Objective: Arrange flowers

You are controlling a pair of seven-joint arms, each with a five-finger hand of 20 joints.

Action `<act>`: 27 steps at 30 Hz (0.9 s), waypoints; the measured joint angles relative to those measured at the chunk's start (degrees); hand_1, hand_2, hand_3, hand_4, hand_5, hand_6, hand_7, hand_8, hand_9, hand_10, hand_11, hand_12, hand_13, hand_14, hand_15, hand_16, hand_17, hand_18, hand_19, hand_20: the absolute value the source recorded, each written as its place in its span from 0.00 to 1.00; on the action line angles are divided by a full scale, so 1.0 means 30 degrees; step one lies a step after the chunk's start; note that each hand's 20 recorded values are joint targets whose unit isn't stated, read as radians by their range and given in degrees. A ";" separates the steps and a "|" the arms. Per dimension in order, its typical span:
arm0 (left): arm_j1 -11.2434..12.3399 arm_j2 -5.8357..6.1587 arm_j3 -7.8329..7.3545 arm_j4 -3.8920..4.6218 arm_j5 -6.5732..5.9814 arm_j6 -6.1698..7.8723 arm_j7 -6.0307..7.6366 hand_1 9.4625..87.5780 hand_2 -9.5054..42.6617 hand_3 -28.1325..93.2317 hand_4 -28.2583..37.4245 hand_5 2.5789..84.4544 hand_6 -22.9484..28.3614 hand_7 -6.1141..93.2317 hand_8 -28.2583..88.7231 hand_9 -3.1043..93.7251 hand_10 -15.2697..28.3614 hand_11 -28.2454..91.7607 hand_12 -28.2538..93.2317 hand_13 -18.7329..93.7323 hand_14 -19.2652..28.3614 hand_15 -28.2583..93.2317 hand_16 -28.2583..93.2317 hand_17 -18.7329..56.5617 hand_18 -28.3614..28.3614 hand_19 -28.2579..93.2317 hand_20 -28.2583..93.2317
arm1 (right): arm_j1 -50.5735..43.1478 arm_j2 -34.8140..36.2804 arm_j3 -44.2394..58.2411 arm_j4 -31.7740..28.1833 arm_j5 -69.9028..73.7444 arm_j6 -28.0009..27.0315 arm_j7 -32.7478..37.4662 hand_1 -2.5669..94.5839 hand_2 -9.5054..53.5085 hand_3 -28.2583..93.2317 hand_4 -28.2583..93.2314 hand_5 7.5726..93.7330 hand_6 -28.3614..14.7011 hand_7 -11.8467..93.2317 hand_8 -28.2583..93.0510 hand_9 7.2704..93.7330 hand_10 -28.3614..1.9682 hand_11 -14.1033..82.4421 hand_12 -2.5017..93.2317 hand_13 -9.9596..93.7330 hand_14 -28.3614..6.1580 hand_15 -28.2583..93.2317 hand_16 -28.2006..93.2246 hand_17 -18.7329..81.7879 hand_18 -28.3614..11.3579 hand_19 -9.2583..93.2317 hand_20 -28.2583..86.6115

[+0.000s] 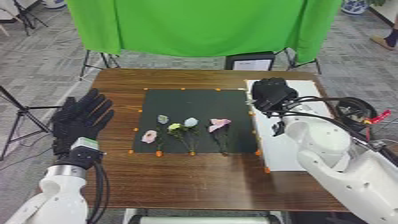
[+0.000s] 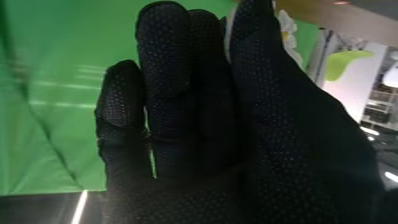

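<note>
In the head view, a row of flowers lies on a dark mat (image 1: pixel 182 103) on the brown wooden surface (image 1: pixel 204 190), blooms away from the robot and stems running towards it. At the left of the row is a pale pink flower (image 1: pixel 149 136), with a small greyish flower (image 1: pixel 163 119) just beyond it. Next come a yellow-green flower (image 1: pixel 175 126) and a pale bluish-white flower (image 1: pixel 191 122) close beside each other, then a larger pinkish-purple flower (image 1: pixel 219 123) at the right. Orange markers (image 1: pixel 183 89) dot the edges of the mat. To its right is a long white board (image 1: pixel 286 157), and the right hand (image 1: pixel 274 92) is above its far part. In the right wrist view, that hand's fingers are nearly straight and close together, with the thumb against them, pinching a white flower (image 2: pixel 289 32) whose petals stick out beside them. The left hand (image 1: pixel 78 120) is by the left edge of the surface, well apart from the flowers, its fingers extended and released, with nothing in them. A green cloth (image 1: pixel 209 27) hangs beyond the far edge.
</note>
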 measured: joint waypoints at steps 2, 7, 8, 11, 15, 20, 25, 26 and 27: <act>-0.0031 -0.0001 0.0003 0.0000 0.0009 0.0001 -0.0092 0.20 0.43 0.85 0.00 0.56 0.65 0.19 0.18 0.45 0.72 0.41 0.34 0.41 0.75 0.54 0.19 0.17 0.79 0.53 0.32 | -0.0666 -0.0048 0.0102 -0.0240 -0.0187 -0.0001 -0.0067 0.60 0.05 0.78 0.00 0.80 0.71 0.36 0.22 0.86 0.63 0.24 0.27 0.80 0.61 0.53 0.52 0.53 0.18 0.83 0.56; -0.0007 0.0006 0.0000 -0.0001 0.0014 0.0023 -0.0133 0.20 0.43 0.85 0.00 0.56 0.65 0.19 0.18 0.45 0.71 0.41 0.34 0.41 0.75 0.54 0.19 0.17 0.79 0.53 0.32 | -0.2081 -0.0221 0.0185 -0.0308 -0.0425 -0.0194 -0.0290 0.60 0.04 0.79 0.00 0.80 0.71 0.36 0.22 0.85 0.62 0.24 0.27 0.80 0.61 0.53 0.52 0.53 0.18 0.83 0.56; -0.0014 0.0040 0.0020 0.0003 0.0004 0.0039 -0.0127 0.20 0.43 0.85 0.00 0.56 0.65 0.19 0.18 0.45 0.71 0.41 0.34 0.41 0.75 0.54 0.19 0.17 0.79 0.53 0.32 | -0.2261 -0.0293 0.0156 -0.0272 -0.0425 -0.0252 -0.0403 0.60 0.04 0.79 0.00 0.80 0.71 0.36 0.22 0.85 0.62 0.24 0.27 0.80 0.62 0.53 0.52 0.53 0.18 0.83 0.56; -0.0196 0.0232 0.0297 0.0162 -0.0029 0.0051 -0.0120 0.20 0.43 0.85 0.00 0.56 0.65 0.19 0.18 0.46 0.71 0.41 0.34 0.41 0.75 0.54 0.19 0.17 0.79 0.53 0.32 | -0.2336 -0.0558 -0.0218 0.0060 -0.0401 -0.0343 -0.0620 0.60 0.03 0.79 0.00 0.80 0.70 0.36 0.22 0.85 0.63 0.24 0.27 0.79 0.62 0.53 0.52 0.53 0.19 0.83 0.56; -0.0537 0.0318 0.0602 0.0359 -0.0063 0.0044 -0.0129 0.20 0.43 0.85 0.00 0.57 0.64 0.20 0.18 0.46 0.71 0.41 0.34 0.41 0.75 0.54 0.19 0.17 0.79 0.53 0.32 | -0.2177 -0.1029 -0.0517 0.0590 -0.0284 -0.0417 -0.0612 0.59 0.03 0.79 0.00 0.77 0.70 0.37 0.21 0.82 0.63 0.25 0.27 0.78 0.62 0.52 0.53 0.53 0.19 0.83 0.55; -0.0617 0.0318 0.0630 0.0380 -0.0393 0.0035 -0.0082 0.21 0.44 0.85 0.00 0.57 0.63 0.20 0.18 0.46 0.71 0.42 0.34 0.42 0.75 0.55 0.19 0.17 0.79 0.53 0.32 | -0.2005 -0.1343 -0.0589 0.0683 -0.0272 -0.0870 -0.0466 0.58 0.00 0.79 0.00 0.72 0.68 0.36 0.20 0.78 0.63 0.27 0.24 0.77 0.61 0.53 0.52 0.53 0.19 0.82 0.55; -0.0478 0.0314 0.0520 0.0345 -0.0987 0.0060 0.0135 0.22 0.44 0.85 0.00 0.57 0.62 0.20 0.17 0.46 0.71 0.42 0.34 0.42 0.75 0.55 0.18 0.17 0.79 0.53 0.32 | -0.2155 -0.1404 -0.0200 0.0564 -0.0162 -0.1348 -0.0436 0.56 0.00 0.81 0.00 0.70 0.68 0.35 0.20 0.74 0.61 0.30 0.19 0.76 0.60 0.53 0.50 0.52 0.20 0.82 0.53; -0.0439 0.0314 0.0491 0.0334 -0.1232 0.0064 0.0211 0.22 0.43 0.85 0.00 0.57 0.62 0.20 0.17 0.46 0.71 0.42 0.34 0.42 0.75 0.55 0.18 0.17 0.79 0.53 0.32 | -0.2244 -0.1405 -0.0046 0.0506 -0.0089 -0.1471 -0.0438 0.54 0.00 0.83 0.00 0.69 0.68 0.34 0.19 0.73 0.61 0.30 0.19 0.76 0.58 0.53 0.50 0.52 0.20 0.81 0.53; -0.0405 0.0314 0.0457 0.0332 -0.1410 0.0066 0.0260 0.21 0.43 0.85 0.00 0.57 0.62 0.20 0.17 0.46 0.71 0.42 0.34 0.42 0.75 0.55 0.18 0.17 0.79 0.53 0.32 | -0.2349 -0.1405 0.0125 0.0428 -0.0021 -0.1618 -0.0440 0.52 0.00 0.84 0.00 0.68 0.68 0.33 0.19 0.72 0.61 0.30 0.18 0.76 0.57 0.53 0.48 0.52 0.20 0.81 0.53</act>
